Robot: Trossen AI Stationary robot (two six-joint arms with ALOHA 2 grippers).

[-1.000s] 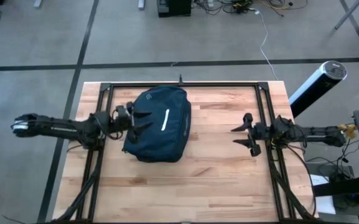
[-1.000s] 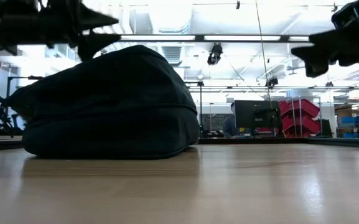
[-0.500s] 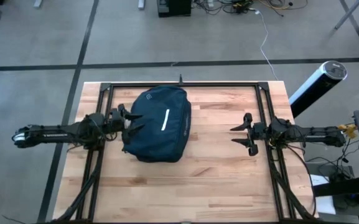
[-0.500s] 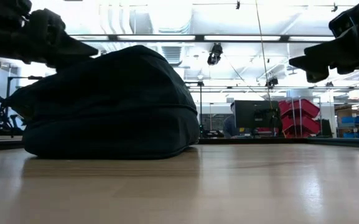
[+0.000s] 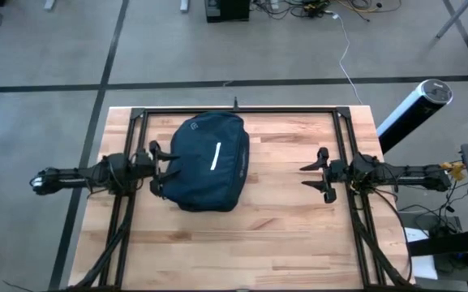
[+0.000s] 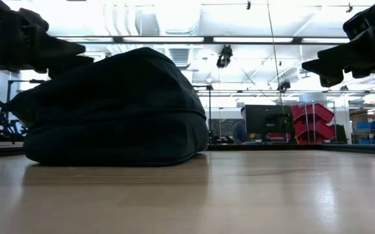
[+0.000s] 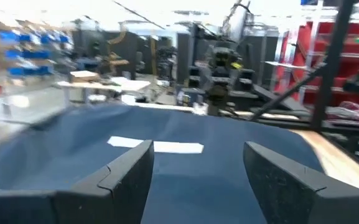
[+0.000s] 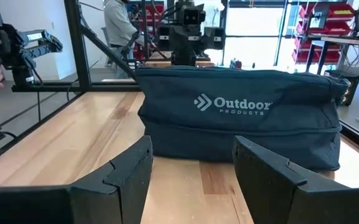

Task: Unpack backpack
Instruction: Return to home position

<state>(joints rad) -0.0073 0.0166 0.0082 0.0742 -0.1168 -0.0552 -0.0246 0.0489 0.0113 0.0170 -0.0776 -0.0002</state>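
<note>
My left hand (image 7: 198, 180) hangs spread wide, its two dark fingers (image 7: 129, 177) apart with nothing between them, at the left edge of the dark navy soft fabric backpack (image 5: 209, 162). In the low view it sits level with the bag's rounded top, and I cannot tell whether it touches the cloth. Just past those fingers runs the short white strip (image 7: 156, 146) sewn on the bag's upper face. My right hand (image 8: 191, 180) is spread open too and holds nothing; it hovers above the right side of the light wooden plank desk (image 5: 282, 235), well apart from the backpack and pointing toward it. From there I see bare boards first, then the bag's side with its white printed logo (image 8: 232, 104). The backpack lies on the desk's left half, toward the far edge, bulging, and I see no gap in its fabric. A black metal frame (image 5: 234, 111) borders the desk. Beyond the desk stand red storage bins (image 6: 312, 122), a person (image 8: 116, 25) stands in the room, and a grey-and-white cylinder (image 5: 416, 105) leans by the far right corner.
</note>
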